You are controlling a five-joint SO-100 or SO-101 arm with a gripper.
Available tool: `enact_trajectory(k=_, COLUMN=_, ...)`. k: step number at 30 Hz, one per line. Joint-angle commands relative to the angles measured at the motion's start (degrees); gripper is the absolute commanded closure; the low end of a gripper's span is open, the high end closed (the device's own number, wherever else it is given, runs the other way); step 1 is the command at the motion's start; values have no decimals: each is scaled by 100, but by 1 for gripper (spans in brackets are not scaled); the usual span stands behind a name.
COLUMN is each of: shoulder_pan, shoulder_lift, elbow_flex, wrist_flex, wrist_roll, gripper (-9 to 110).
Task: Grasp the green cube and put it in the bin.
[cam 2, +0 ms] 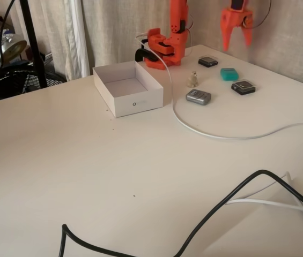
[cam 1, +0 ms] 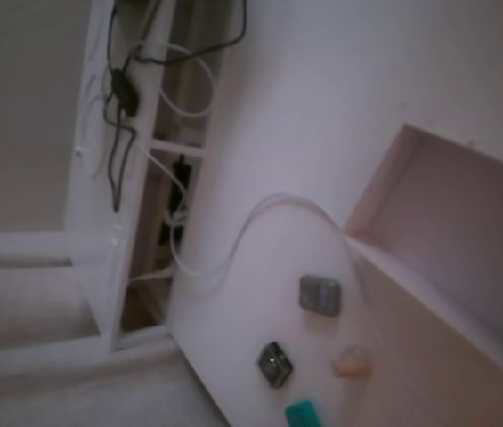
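The green cube (cam 2: 229,74) lies on the white table at the far right, between two dark blocks; it also shows at the bottom edge of a fixed view (cam 1: 303,414). My orange gripper (cam 2: 236,45) hangs in the air just above and behind it, open, fingers spread downward with nothing between them. The bin (cam 2: 140,101), a white shallow box, stands left of the arm's base and looks empty. Its wall (cam 1: 380,182) fills the right side of a fixed view. No gripper shows in that view.
A grey block (cam 2: 198,96) (cam 1: 320,294), a dark block (cam 2: 243,87) (cam 1: 274,364), another dark block (cam 2: 208,61) and a small beige figure (cam 2: 193,79) (cam 1: 351,361) lie around the cube. A white cable (cam 2: 210,131) curves past them. A black cable (cam 2: 221,206) crosses the near table.
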Motion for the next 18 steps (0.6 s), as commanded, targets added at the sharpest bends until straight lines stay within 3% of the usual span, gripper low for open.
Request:
enact_trajectory(k=1, shoulder_pan=149, shoulder_lift=-9, elbow_flex=334, wrist_flex=-334, wrist_roll=18, gripper=69)
enact_trajectory(k=18, shoulder_pan=360, shoulder_lift=-132, elbow_flex=1600, wrist_flex=-1477, wrist_roll=35, gripper=69)
